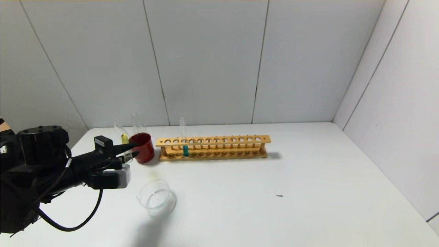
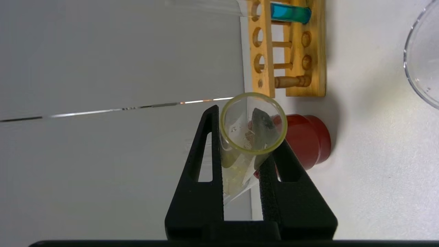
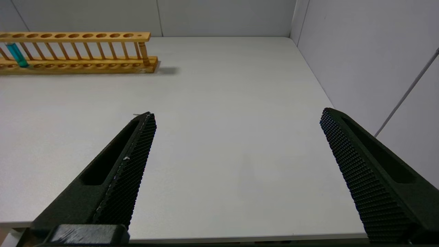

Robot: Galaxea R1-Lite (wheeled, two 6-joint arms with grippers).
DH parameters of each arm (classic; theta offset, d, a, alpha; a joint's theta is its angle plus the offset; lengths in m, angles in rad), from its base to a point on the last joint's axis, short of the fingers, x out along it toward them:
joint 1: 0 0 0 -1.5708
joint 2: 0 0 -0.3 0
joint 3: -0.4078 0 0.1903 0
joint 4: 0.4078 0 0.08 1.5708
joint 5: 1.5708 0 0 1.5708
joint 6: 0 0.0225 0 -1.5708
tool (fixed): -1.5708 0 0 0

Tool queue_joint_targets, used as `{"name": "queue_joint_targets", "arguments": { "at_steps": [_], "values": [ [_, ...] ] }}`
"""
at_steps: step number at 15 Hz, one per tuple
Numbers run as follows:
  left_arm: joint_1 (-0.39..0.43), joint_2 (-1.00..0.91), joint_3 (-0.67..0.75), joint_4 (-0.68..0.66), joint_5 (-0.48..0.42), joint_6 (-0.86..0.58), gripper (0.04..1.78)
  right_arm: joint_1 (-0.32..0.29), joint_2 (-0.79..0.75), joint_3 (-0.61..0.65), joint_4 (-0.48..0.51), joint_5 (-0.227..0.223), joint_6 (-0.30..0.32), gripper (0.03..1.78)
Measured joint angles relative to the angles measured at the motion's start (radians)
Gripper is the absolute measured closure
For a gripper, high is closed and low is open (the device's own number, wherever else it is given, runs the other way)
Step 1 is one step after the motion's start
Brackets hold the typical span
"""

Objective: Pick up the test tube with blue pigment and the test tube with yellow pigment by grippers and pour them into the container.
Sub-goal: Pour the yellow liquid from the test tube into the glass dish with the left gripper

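Head view: your left gripper is clenching the test tube with yellow pigment, tilted, beside the red cup; the container is sitting nearer, right of it.
Left wrist view: you are seeing that tube's open mouth between the fingers; the test tube with blue pigment is standing in the wooden rack.
Right wrist view: your right gripper is hanging released over the table.
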Motion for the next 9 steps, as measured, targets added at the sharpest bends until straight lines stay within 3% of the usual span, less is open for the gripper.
{"name": "queue_joint_targets", "arguments": {
  "at_steps": [9],
  "values": [
    [-0.003, 0.072, -0.031, 0.000, 0.000, 0.108, 1.48, 0.000, 0.000, 0.000, 0.000, 0.000, 0.000, 0.06]
  ]
}}
